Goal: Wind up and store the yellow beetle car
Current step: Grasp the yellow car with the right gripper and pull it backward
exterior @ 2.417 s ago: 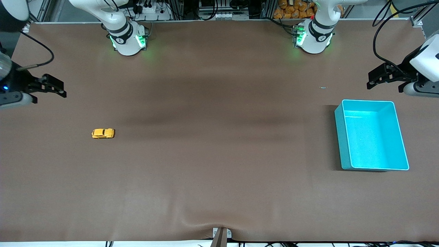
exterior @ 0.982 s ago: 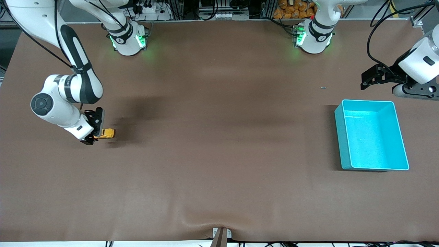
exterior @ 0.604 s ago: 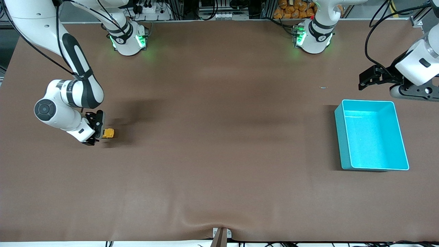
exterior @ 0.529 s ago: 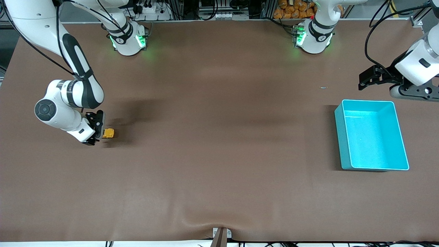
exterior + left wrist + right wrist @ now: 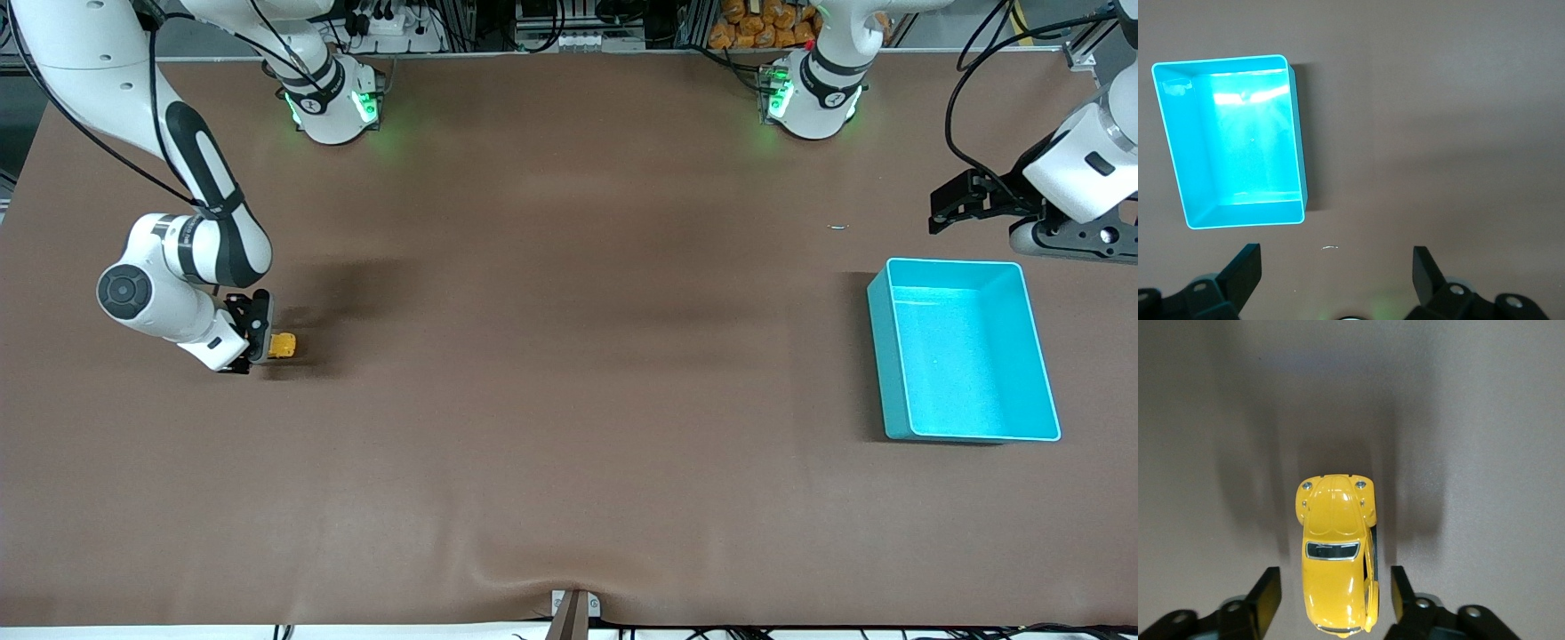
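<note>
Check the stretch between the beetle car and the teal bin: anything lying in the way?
Nothing. In the front view only bare brown table lies between the yellow beetle car, between the right gripper's fingers, and the teal bin.

yellow beetle car (image 5: 282, 345): 1 | teal bin (image 5: 965, 349): 1 | arms: 2

Robot lab, two table-mounted arms (image 5: 329, 98), cable clutter (image 5: 569, 22)

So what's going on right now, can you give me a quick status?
Right claw down around the yellow beetle car, fingers either side, gaps showing. Left claw open, waiting above the table near the teal bin. Nothing in the way.
</note>
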Available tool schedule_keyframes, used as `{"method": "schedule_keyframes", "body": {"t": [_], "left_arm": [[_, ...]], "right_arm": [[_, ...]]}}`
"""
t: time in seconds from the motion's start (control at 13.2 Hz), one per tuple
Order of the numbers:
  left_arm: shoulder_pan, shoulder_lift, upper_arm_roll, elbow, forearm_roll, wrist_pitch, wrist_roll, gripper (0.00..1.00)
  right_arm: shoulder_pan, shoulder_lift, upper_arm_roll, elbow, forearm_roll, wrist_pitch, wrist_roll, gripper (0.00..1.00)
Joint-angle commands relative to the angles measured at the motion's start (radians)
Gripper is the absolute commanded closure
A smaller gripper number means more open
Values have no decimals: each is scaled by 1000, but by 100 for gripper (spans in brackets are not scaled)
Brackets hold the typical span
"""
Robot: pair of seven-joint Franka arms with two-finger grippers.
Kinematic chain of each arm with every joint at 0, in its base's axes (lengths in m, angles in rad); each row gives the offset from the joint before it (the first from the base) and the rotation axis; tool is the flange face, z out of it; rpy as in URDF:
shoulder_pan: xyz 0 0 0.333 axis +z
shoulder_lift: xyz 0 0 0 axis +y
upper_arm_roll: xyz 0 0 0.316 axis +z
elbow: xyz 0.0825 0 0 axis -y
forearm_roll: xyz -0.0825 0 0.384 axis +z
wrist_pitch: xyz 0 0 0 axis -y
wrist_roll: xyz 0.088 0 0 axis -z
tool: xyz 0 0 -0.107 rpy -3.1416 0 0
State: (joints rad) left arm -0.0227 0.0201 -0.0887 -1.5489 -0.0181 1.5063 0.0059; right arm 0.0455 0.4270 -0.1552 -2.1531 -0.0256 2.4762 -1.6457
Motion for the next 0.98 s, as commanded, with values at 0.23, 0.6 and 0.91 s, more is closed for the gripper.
{"method": "schedule_keyframes", "body": {"t": [0.23,0.6,0.91], "left_arm": [[6,-12,-11,-14,20,-1,-17,0],[7,-14,-11,-13,21,-1,-18,0],[4,-14,-11,-13,21,-1,-44,0]], "right_arm": [[-12,13,6,16,0,-2,-36,50],[-15,29,6,19,0,-2,-62,59],[-35,38,6,28,0,-2,-63,59]]}}
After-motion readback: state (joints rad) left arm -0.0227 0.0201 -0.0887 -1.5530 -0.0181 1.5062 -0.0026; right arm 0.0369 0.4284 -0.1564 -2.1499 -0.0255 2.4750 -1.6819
